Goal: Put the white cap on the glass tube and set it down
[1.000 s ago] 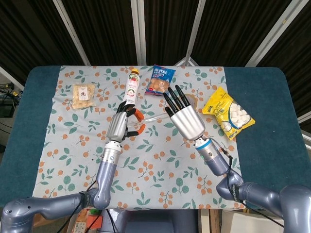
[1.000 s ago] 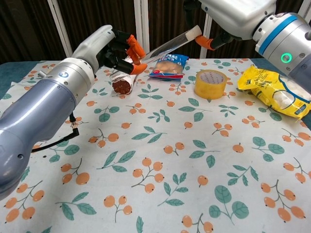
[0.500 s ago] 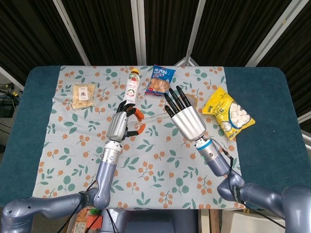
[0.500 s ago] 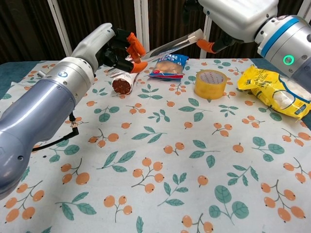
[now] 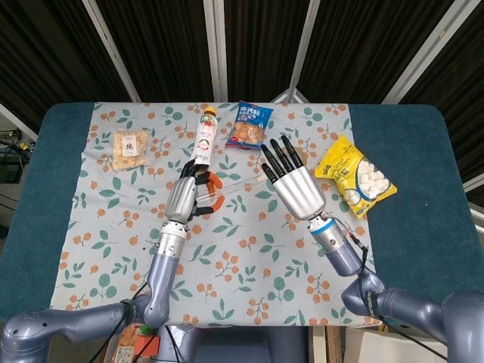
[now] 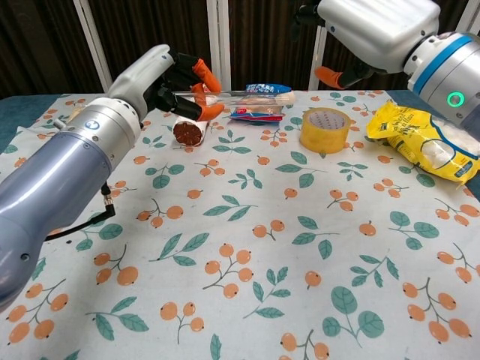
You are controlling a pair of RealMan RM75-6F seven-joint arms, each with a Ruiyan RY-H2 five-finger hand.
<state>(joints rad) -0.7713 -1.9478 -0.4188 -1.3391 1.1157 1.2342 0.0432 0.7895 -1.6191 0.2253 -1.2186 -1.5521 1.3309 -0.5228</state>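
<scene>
The left hand (image 6: 176, 82) pinches the glass tube (image 6: 240, 96) near one end between its orange-tipped fingers (image 6: 201, 71), holding it above the table roughly level, with its free end reaching toward the robot's right. In the head view the tube (image 5: 240, 181) shows as a thin clear rod running from the left hand (image 5: 190, 193) toward the right hand (image 5: 291, 181). The white cap (image 6: 285, 97) sits on the tube's far end, just in front of the blue snack bag (image 6: 259, 112). The right hand (image 6: 371, 34) is raised above the table with its fingers spread and straight, holding nothing and clear of the tube. On the leaf-and-orange patterned tablecloth (image 6: 247, 247) lie a drink bottle (image 5: 205, 136) on its side beside the left hand, a roll of yellow tape (image 6: 325, 129), a yellow bag of white sweets (image 5: 354, 175) toward the right edge, and a small clear packet of pale snacks (image 5: 131, 144) well apart on the left.
</scene>
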